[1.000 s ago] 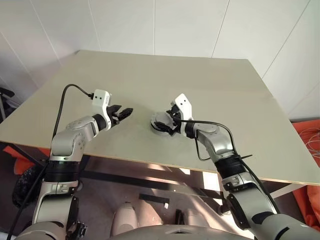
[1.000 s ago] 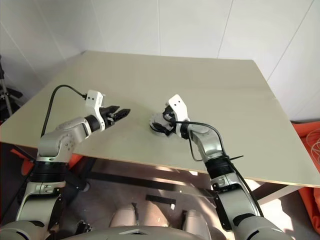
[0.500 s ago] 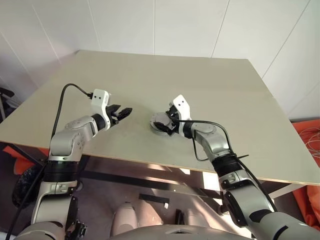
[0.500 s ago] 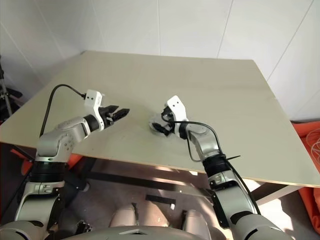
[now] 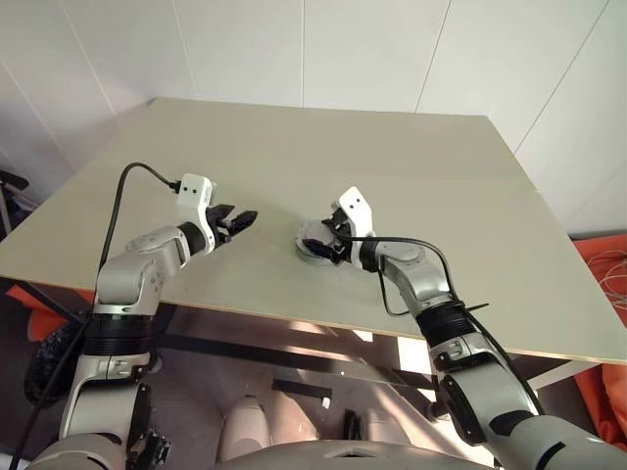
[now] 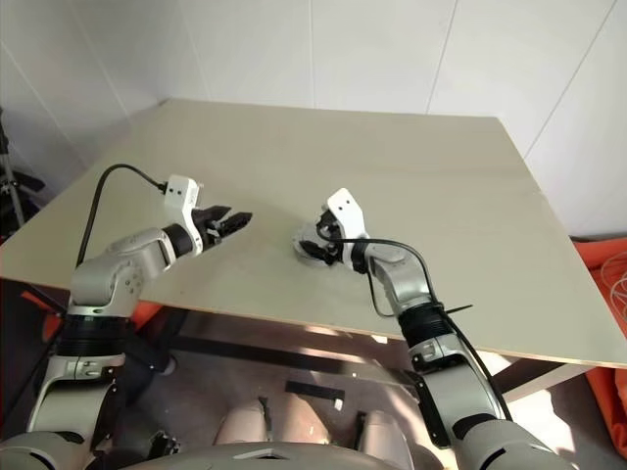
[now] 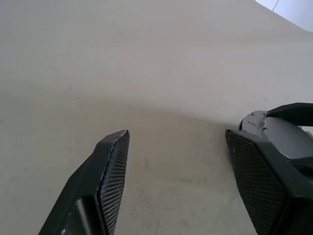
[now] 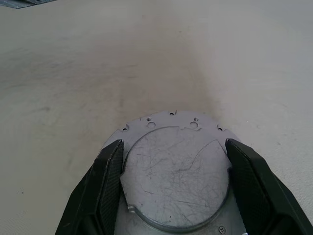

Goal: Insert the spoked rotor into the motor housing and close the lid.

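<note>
Pale desk (image 5: 411,186), white walls: right gripper (image 8: 171,161) straddles the grey disc (image 8: 176,176), probably the lid, jaws wide beside its rim, grip uncertain. Left gripper (image 5: 240,219) hangs open and empty at nine o'clock. Next: squeeze and seat it squarely.

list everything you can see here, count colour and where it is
round metal part: one, scratched grey, flat on the table near its middle, between the right gripper's fingers
table: one, pale beige, spans the scene
cables: two, black, looping up from each arm to its wrist
orange fabric: some, off the table's right edge
left gripper: one, black fingers apart, nothing between them, above the table left of the part
right gripper: one, black fingers either side of the part; contact unclear
</note>
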